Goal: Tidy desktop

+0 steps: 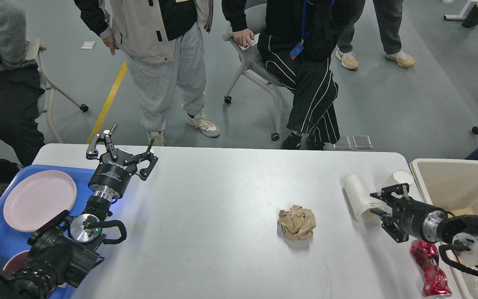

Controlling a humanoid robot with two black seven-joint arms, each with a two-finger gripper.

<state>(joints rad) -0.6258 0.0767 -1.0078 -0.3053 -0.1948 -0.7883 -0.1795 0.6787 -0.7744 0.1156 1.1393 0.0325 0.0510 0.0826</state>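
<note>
- The white table (222, 232) fills the lower middle of the frame.
- My left pincer (131, 146), left of centre, is spread wide and empty, above the table's left edge beside a blue tray (83, 176) holding a pink plate (40, 200).
- My right pincer (382, 203), at the right, is at a lying white paper cup (357, 195); I cannot tell whether it grips.
- A crumpled brown paper ball (297, 223) lies at centre.
- A red wrapper (430, 265) lies lower right, beside a beige bin (450, 174).
</note>
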